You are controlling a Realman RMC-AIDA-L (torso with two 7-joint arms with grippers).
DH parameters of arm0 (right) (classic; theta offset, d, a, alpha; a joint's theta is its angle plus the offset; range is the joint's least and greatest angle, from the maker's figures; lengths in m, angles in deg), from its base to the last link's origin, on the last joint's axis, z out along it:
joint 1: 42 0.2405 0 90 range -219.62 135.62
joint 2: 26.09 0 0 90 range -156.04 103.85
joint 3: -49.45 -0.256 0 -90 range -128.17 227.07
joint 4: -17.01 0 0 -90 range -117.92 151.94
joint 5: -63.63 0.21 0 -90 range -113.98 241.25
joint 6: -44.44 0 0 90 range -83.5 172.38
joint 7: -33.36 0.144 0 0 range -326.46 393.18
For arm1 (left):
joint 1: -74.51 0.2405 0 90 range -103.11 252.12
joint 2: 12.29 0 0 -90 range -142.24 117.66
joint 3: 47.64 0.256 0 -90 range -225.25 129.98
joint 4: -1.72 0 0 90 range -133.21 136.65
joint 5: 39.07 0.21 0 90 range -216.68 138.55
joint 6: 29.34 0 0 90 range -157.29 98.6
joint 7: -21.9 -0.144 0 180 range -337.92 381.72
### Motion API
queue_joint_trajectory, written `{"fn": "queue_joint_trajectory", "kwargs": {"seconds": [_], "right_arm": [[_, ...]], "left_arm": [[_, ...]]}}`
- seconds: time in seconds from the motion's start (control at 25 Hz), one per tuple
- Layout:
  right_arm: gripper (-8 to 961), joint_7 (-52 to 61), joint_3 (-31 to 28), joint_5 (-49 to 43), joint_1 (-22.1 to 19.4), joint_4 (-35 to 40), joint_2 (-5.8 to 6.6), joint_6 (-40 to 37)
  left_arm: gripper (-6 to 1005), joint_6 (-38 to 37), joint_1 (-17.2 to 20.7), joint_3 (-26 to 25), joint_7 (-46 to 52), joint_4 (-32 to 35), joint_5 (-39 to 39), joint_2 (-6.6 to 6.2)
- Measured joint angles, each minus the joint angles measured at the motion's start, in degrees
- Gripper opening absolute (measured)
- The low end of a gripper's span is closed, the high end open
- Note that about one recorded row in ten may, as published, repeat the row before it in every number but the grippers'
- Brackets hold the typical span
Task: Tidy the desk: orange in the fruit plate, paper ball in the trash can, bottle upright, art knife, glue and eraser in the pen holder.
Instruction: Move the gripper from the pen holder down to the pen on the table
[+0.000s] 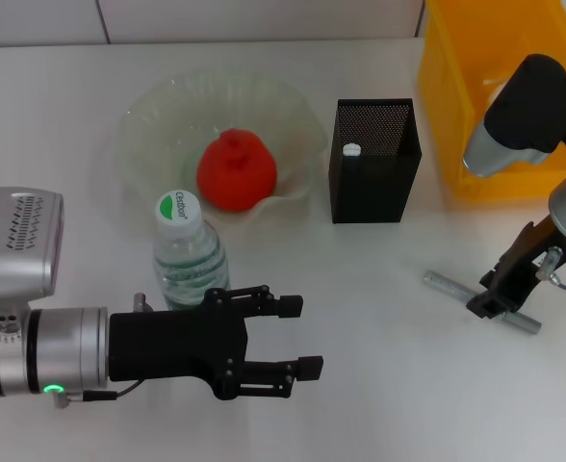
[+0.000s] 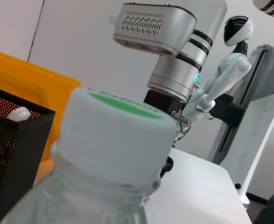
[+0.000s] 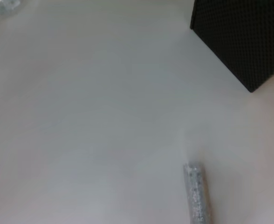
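Status from what we see: the orange (image 1: 236, 171) sits in the fruit plate (image 1: 158, 106), so that one looks done. The bottle (image 1: 189, 255) stands upright on the desk (image 1: 379, 385), just in front of the plate, cap up (the left wrist view is filled by that cap). A white-tipped stick pokes up inside the pen holder (image 1: 375, 160); we judge it to be the glue (image 1: 350, 150), so that is likely done too. We can't see inside the trash can (image 1: 500, 96) well enough to confirm the paper ball, and we can't spot the eraser anywhere (possibly already in the holder, can't tell).

Left: the art knife (image 1: 479, 301). It lies flat on the desk, in front of the trash can and to the right of the pen holder, well apart from it.

The left claw (image 1: 302, 335) is open and empty, fingers spread, just in front of and beside the bottle, not gripping it. The right claw (image 1: 492, 296) is low over the middle of the knife; we can't tell whether it's open or closed on it. The right wrist view shows only one end of the knife on bare desk plus a corner of the holder.

Our read: the knife pick looks like the step in hand, then the drop into the holder.
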Motion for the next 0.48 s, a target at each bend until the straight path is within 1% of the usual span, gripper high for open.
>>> {"fn": "queue_joint_trajectory", "kwargs": {"seconds": [0.16,0.48], "right_arm": [[351,0.0,0.6,0.0,0.3,-0.5,0.00,0.4],[287,0.0,1.7,0.1,0.4,-0.7,0.00,0.9]], "left_arm": [[800,0.0,0.0,0.0,0.0,0.0,-0.1,0.00],[800,-0.1,0.1,0.0,0.0,0.0,-0.2,0.00]]}}
